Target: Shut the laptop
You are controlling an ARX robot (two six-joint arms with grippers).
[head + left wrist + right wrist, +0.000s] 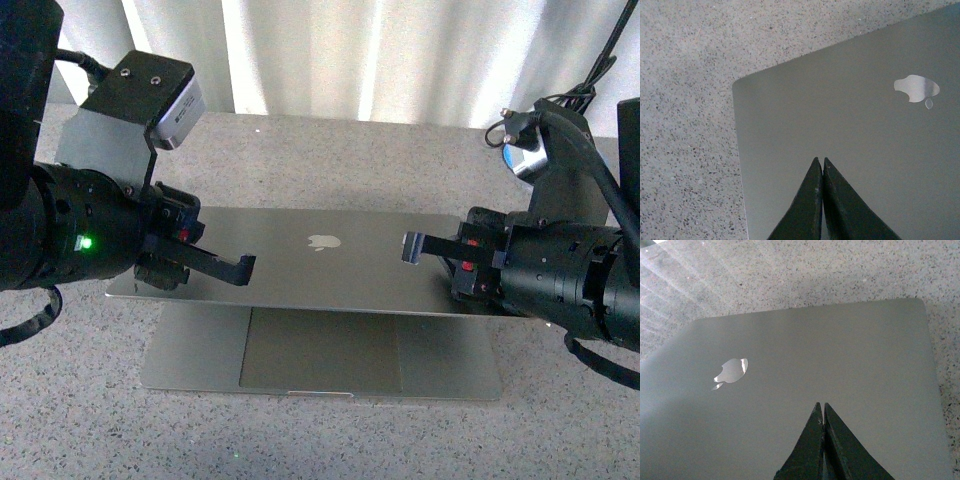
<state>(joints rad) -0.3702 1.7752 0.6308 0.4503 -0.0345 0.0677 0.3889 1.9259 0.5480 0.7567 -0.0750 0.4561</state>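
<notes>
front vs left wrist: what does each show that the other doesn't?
Front only: the right hand, the curtain, and the laptop lid part-lowered over its base, trackpad exposed. Left wrist only: that the left hand is shut tip to tip; the lid's rounded corner up close. Both: grey lid, apple logo, speckled table.

Laptop (320, 275) sat centred on worktop (80, 420), lid tilted low over base, trackpad (320, 352) nearest robot. Left gripper (240, 268) over lid's left part, right gripper (410, 247) over its right; logo (321, 241) between them.
</notes>
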